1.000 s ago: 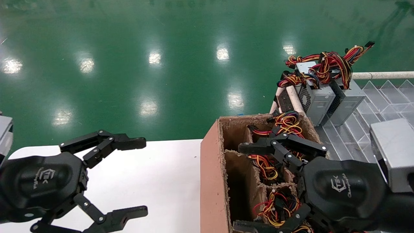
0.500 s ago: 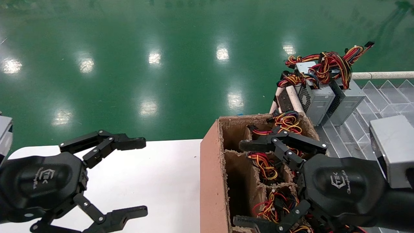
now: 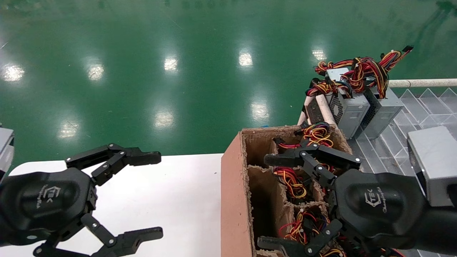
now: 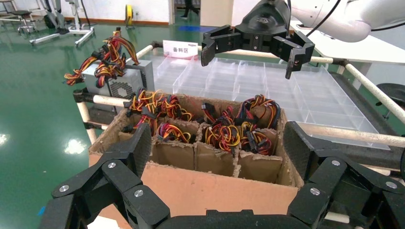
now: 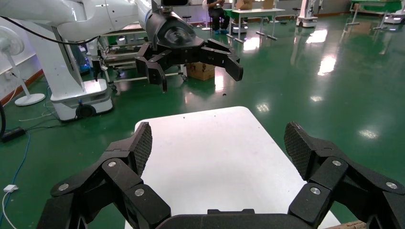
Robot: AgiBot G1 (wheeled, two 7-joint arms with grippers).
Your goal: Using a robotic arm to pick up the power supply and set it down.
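Note:
Two silver-grey power supplies (image 3: 349, 110) with red-yellow-black wire bundles stand on a clear tray at the back right, one of them also in the left wrist view (image 4: 125, 82). More wire bundles (image 3: 293, 182) fill some cells of a brown cardboard box (image 3: 234, 200); the metal cases under them are hidden. My right gripper (image 3: 266, 202) hangs open well above the box cells, holding nothing. From the left wrist it shows as the gripper (image 4: 248, 59) well above the box (image 4: 210, 186). My left gripper (image 3: 157, 194) is open over the white table (image 3: 185, 192).
The clear divided tray (image 3: 400, 142) lies right of the box, with a white rail (image 3: 421, 83) along its far edge. Green floor lies beyond the table. The right wrist view looks across the white table (image 5: 210, 152) to the left gripper (image 5: 198, 74).
My right gripper has stayed in place over the box, still open. The left gripper has not moved.

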